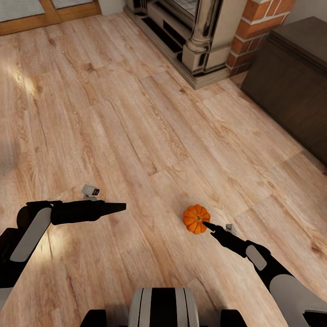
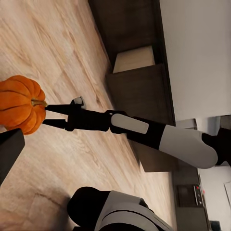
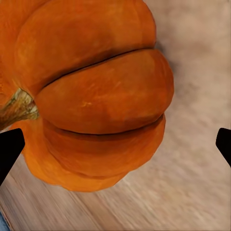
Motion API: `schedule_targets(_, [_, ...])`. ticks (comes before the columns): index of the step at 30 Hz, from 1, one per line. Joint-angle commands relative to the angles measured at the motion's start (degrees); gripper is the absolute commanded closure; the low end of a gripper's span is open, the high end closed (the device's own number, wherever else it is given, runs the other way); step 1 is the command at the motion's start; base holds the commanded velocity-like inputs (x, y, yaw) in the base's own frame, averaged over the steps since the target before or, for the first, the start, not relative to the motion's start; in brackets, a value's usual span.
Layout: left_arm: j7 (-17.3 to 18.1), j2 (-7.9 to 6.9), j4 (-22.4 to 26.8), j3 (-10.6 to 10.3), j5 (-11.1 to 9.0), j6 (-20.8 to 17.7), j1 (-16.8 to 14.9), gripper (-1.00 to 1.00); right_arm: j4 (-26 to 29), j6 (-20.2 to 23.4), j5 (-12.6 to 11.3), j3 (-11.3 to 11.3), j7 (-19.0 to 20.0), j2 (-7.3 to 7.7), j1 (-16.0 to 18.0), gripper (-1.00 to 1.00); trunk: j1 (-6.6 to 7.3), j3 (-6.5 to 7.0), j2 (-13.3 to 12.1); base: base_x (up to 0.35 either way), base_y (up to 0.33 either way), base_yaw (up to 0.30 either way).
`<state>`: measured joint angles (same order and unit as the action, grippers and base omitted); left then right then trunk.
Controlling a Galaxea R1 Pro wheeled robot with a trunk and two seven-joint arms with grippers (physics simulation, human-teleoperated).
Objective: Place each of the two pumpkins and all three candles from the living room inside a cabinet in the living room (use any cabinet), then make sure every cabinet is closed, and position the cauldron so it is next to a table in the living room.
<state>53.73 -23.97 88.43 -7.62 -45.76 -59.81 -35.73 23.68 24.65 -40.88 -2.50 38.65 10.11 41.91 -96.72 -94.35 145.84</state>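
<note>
While the pumpkin (image 1: pixel 196 218) sits upright on the wooden floor (image 1: pixel 136 113), the right gripper (image 1: pixel 210 225) reaches it with fingers spread wide, gripping nothing. Risk: the pumpkin sits off-centre between the jaws, so closing may roll it away. Left gripper (image 1: pixel 121 207) hangs idle; its jaws are open. Cabinet (image 1: pixel 295 86) stands well apart.

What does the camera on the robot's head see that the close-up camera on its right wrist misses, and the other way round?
Head view alone: the brick fireplace, the long dark-brown wood-grain cabinet, and the left gripper stretched over the floor.

Right wrist view alone: the pumpkin's ribs and dry stem up close, with the black fingertips at the picture's edges, spread apart.

Both: the small bright-orange ribbed pumpkin lying on the pale wooden floor, with the right gripper at it.
</note>
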Motion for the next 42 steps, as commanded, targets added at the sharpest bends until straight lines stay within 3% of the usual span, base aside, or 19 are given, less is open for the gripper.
schedule_targets(1, [0.15, -0.03, -0.01, -0.05, -0.03, -0.19, -0.04, -1.00, -0.01, 0.49, -0.25, -0.23, 0.09, -0.01, 0.02, -1.00, 0.01, -0.03, 0.01, 0.024, 0.001, 0.000])
schedule_targets(42, [0.07, -0.03, -0.01, -0.20, 0.06, -0.19, -0.04, -1.00, 0.06, 0.49, -0.25, -0.23, 0.11, -0.18, 0.02, -1.00, 0.01, -0.03, 0.01, 0.021, 0.023, 0.000])
